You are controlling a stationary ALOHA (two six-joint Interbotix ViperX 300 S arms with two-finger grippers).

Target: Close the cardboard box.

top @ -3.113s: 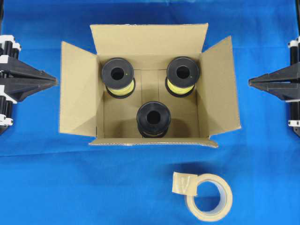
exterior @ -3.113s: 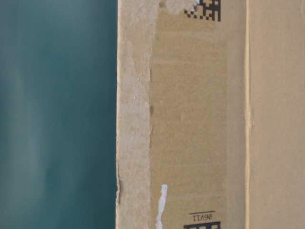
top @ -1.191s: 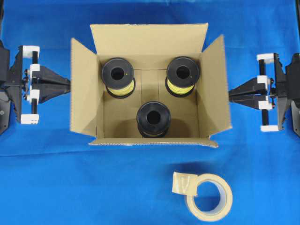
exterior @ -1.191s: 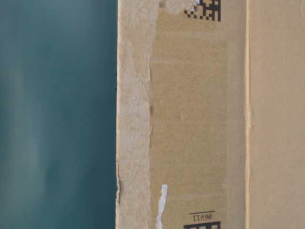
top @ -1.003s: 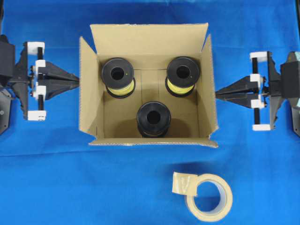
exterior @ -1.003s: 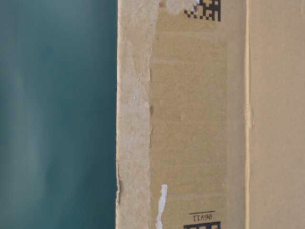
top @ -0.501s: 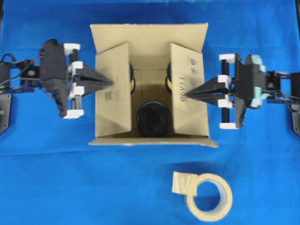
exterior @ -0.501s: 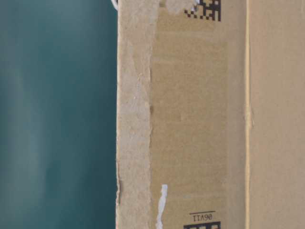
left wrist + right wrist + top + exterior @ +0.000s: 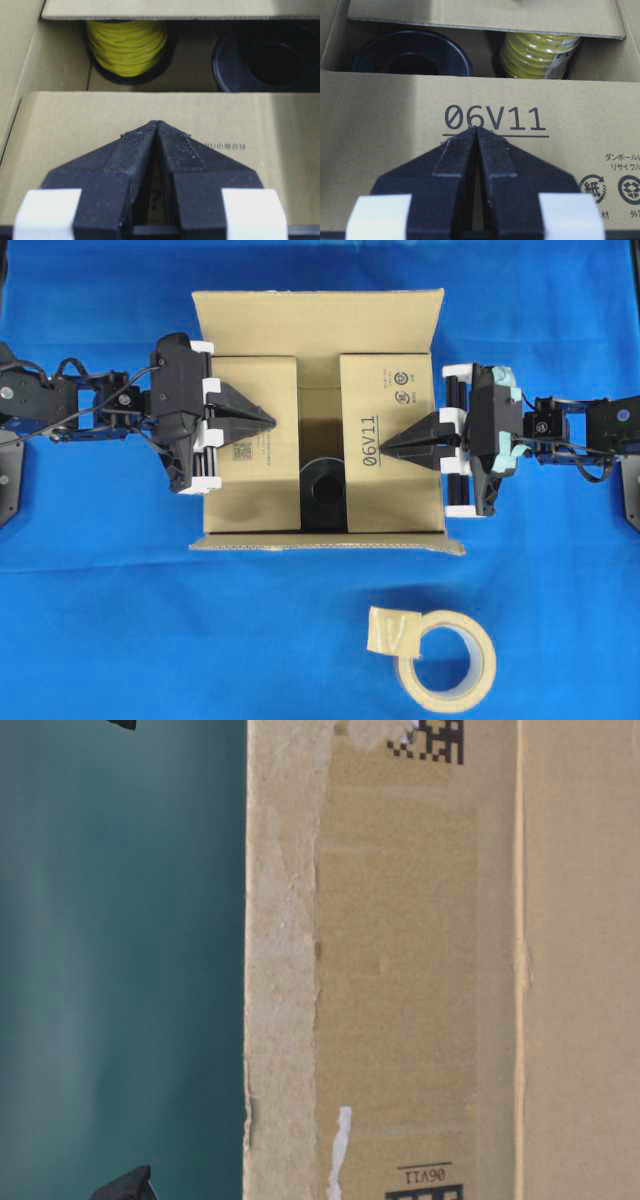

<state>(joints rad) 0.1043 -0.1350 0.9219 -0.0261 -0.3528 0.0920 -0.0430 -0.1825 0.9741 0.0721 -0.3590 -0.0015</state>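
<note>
Brown corrugated cardboard fills the middle of the overhead frame: the cardboard box [image 9: 318,420] stands on the blue cloth [image 9: 100,620]. Its two side flaps lie folded inward, nearly flat, with a gap between them where a black spool [image 9: 322,490] shows. The left gripper [image 9: 272,421] rests on the left flap, fingers pressed together. The right gripper [image 9: 386,449] rests on the right flap beside the print "06V11", also pinched together, holding nothing. A tape roll [image 9: 445,658] lies at lower right.

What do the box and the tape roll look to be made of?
Box: brown corrugated cardboard, matte; its near edge shows wavy fluting, and the flaps carry print. Tape roll: beige, slightly glossy, probably plastic packing tape, with its loose end folded back.
</note>
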